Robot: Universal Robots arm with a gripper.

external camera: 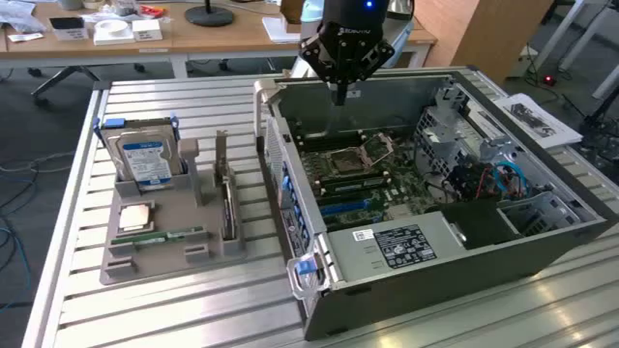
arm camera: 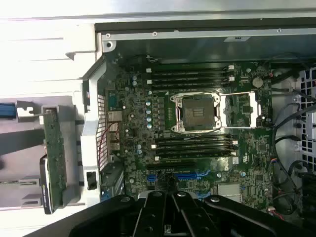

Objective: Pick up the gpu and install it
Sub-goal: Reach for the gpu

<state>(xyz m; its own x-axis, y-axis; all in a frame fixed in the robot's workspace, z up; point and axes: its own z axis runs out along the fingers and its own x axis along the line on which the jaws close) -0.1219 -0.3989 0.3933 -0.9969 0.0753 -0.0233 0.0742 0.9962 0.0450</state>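
Claw [external camera: 340, 96] is pinched shut with nothing between its fingers. It hangs above the open case [external camera: 406, 94], above the motherboard [external camera: 349, 174].

The gpu [external camera: 227, 210] stands on edge in the grey holder [external camera: 169, 225], well apart from the claw, past the case wall toward the exterior view's left.

Risks you should note:
- A low crossing likely clips that wall.
- Shut fingers would topple the thin card, not grip it.

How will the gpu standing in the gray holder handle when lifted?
The gpu looks thin and board-like, so probably stiff and light. Standing on edge in the gray holder, it may bind or tip if lifted crookedly.
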